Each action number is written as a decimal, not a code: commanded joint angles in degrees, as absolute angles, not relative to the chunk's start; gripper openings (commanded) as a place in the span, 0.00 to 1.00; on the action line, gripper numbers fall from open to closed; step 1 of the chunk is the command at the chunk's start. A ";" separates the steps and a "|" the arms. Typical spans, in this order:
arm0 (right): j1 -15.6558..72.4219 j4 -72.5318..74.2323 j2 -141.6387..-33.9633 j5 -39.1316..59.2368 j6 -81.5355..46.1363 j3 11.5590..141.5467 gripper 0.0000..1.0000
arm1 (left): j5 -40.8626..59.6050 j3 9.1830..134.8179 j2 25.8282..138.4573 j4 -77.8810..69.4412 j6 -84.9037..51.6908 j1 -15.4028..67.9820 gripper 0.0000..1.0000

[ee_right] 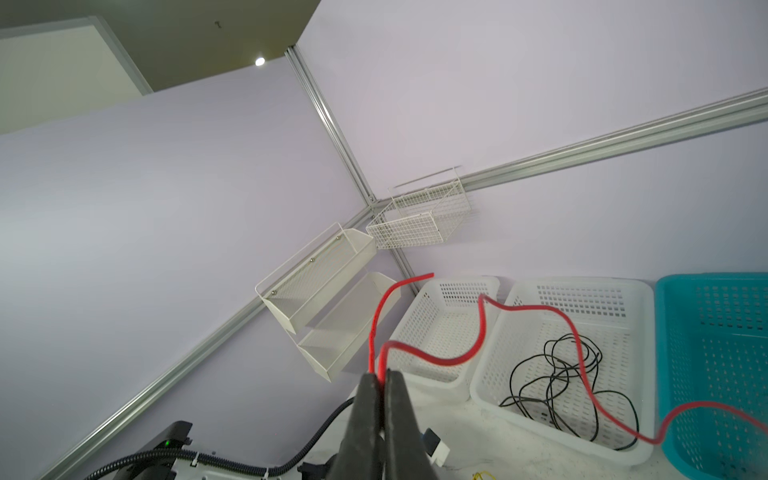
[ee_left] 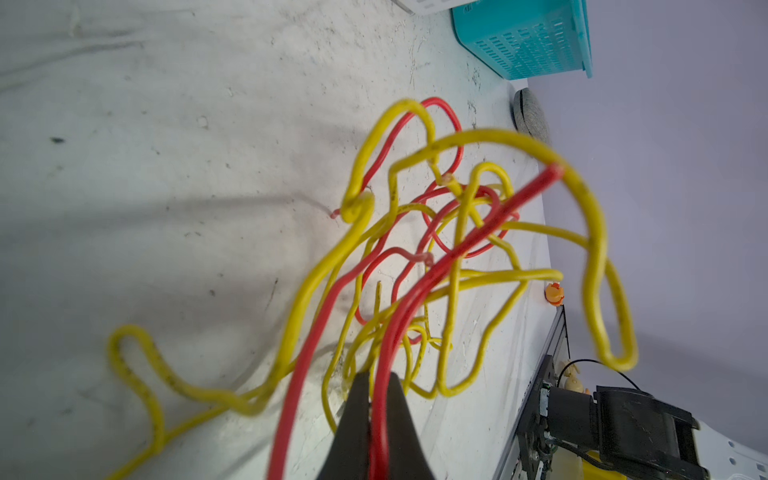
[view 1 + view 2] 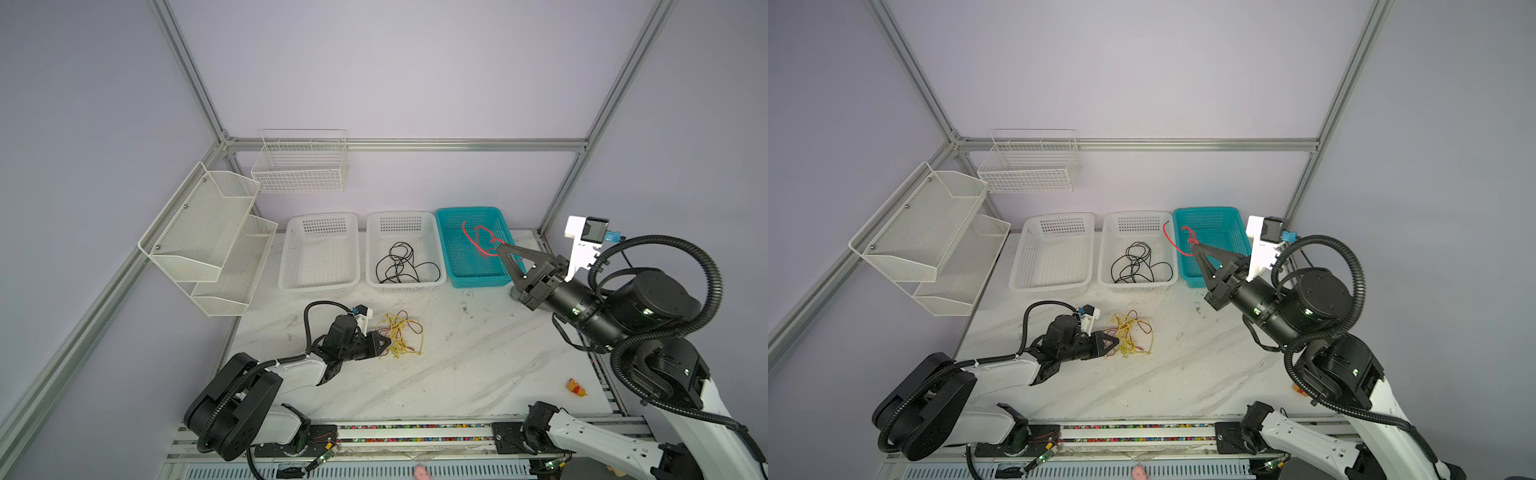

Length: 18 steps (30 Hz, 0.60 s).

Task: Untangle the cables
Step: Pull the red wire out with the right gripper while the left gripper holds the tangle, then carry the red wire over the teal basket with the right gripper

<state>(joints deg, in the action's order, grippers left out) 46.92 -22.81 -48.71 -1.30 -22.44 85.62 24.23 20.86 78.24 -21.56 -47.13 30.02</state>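
A tangle of yellow and red cables (image 3: 401,334) (image 3: 1129,334) (image 2: 457,232) lies on the marble table. My left gripper (image 3: 388,343) (image 3: 1116,343) (image 2: 376,378) sits at the tangle's left edge, shut on a red cable that runs between its jaws. My right gripper (image 3: 498,247) (image 3: 1192,246) (image 1: 380,374) hangs raised over the teal basket (image 3: 469,210) (image 1: 665,332), shut on another red cable (image 3: 478,241) (image 1: 482,316) that dangles in the air. A black cable (image 3: 401,264) (image 1: 557,374) lies coiled in the middle white basket (image 3: 405,286).
An empty white basket (image 3: 320,286) stands left of the one with the black cable. Two wire racks (image 3: 208,232) (image 3: 299,166) hang on the walls at the back left. A small orange toy (image 3: 577,387) lies near the table's right edge.
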 commanded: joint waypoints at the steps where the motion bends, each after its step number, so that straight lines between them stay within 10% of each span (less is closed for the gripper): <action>1: 47.07 -24.26 -49.02 -3.26 -22.38 87.91 0.00 | 23.94 21.27 78.84 -22.14 -45.68 29.87 0.00; 18: 47.05 -24.70 -51.74 -11.75 -17.65 81.22 0.00 | 23.21 20.83 77.11 -21.04 -45.09 29.84 0.00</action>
<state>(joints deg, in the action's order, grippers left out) 46.94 -24.93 -51.29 -9.56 -19.33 81.52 23.99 20.86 78.37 -21.52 -46.87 30.02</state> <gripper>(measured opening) 0.050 0.061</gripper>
